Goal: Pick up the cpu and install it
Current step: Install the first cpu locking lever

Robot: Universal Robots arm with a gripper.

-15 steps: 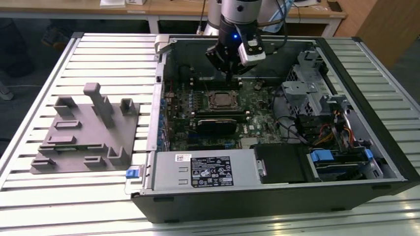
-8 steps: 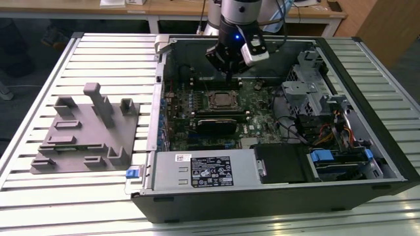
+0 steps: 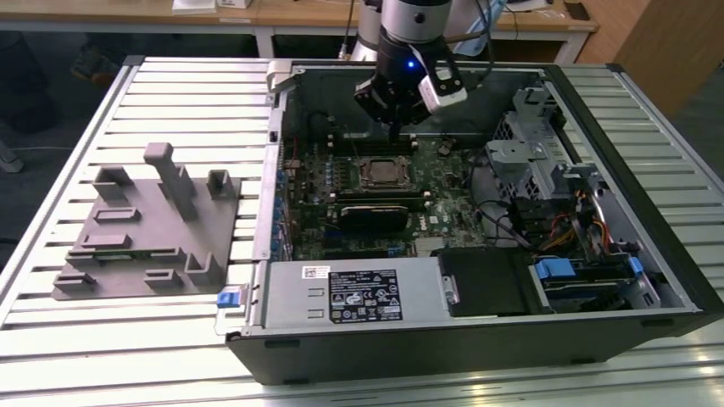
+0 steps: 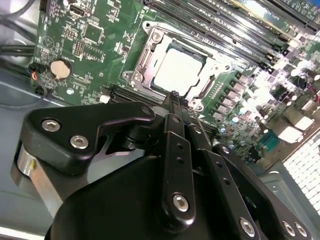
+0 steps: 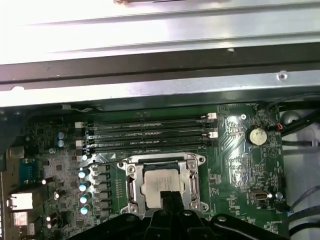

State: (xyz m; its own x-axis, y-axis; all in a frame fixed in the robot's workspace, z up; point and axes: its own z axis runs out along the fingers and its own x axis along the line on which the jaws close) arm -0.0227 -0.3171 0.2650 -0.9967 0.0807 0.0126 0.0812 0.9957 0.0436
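The cpu (image 4: 179, 70) (image 5: 159, 182), a small square chip with a silvery-white top, lies flat inside the metal-framed socket (image 4: 145, 55) (image 5: 131, 185) on the green motherboard (image 5: 240, 165). In the exterior view the cpu (image 3: 385, 172) sits in the middle of the open computer case (image 3: 633, 254). My gripper (image 3: 394, 129) (image 4: 173, 95) (image 5: 170, 196) hovers just above the socket's edge. Its black fingers are shut together with nothing between them, and they do not touch the chip.
A grey plastic fixture (image 3: 147, 229) stands on the slatted table (image 3: 192, 93) at the exterior view's left. Inside the case are memory slots (image 5: 145, 134), a long black module (image 3: 374, 214), a power supply (image 3: 351, 292), a drive cage (image 3: 543, 161) and cables (image 3: 577, 225).
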